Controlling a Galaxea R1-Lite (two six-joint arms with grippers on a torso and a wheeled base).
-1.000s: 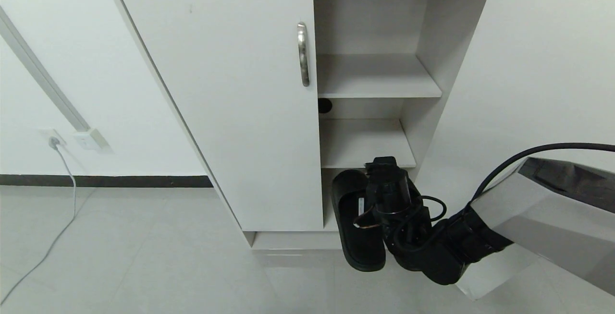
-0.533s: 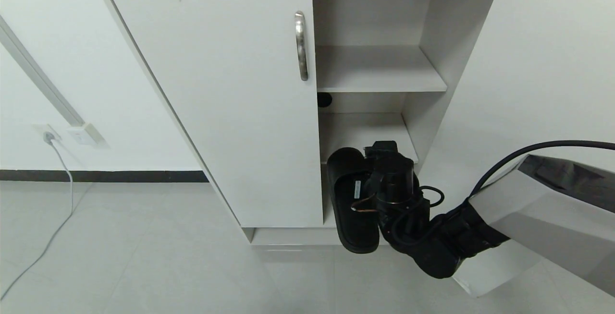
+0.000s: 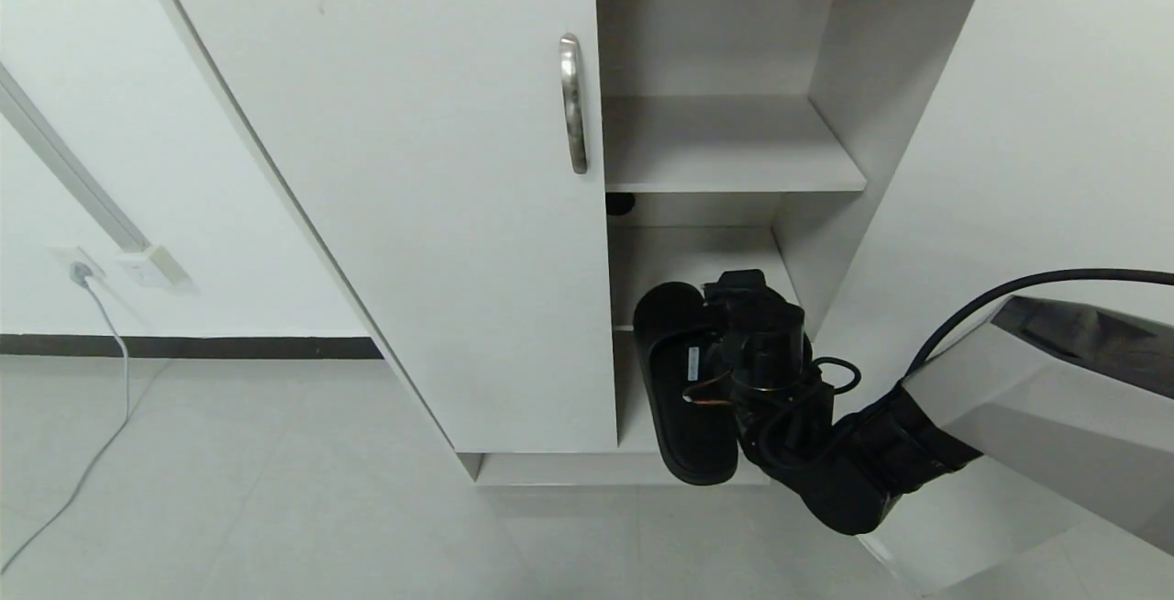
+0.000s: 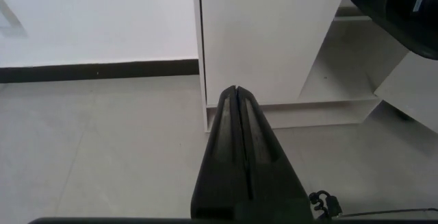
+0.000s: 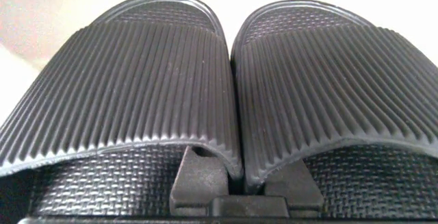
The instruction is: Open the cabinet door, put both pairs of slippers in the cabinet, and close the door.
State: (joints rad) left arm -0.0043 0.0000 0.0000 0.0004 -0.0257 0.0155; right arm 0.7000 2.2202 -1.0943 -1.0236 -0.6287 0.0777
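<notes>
Head view: the whole picture has shifted, so the camera has moved in on the cabinet [image 3: 830, 59]. Measured against the cabinet itself, the black slippers [image 3: 683, 398] have risen and gone forward. Their toes now overlap the front of the middle shelf [image 3: 679, 261] and their heels are level with the base, where before they hung lower. They sit at 5 o'clock from the handle [image 3: 573, 105], at the mouth of the open right half. The right gripper [image 3: 738, 293] is at 3 o'clock of the pair, touching it. By my judgement the first pair is about to go in, with the middle shelf the likely spot. The right door [image 3: 1027, 123] stands open and the left door [image 3: 413, 169] is closed. The gripper's fingers are hidden here behind its own body, and the bottom compartment is mostly covered by the slippers.

Left wrist view: the left gripper [image 4: 236, 94] is clenched on nothing, its fingers pressed flat together, well apart from the cabinet base. A slipper [image 4: 404, 5] is cut off at the edge.

Right wrist view: the right gripper [image 5: 246, 193] clamps both slippers [image 5: 137, 80] side by side, its fingers [image 5: 198, 183] tucked under the ribbed straps. The cabinet beyond is blocked from sight
</notes>
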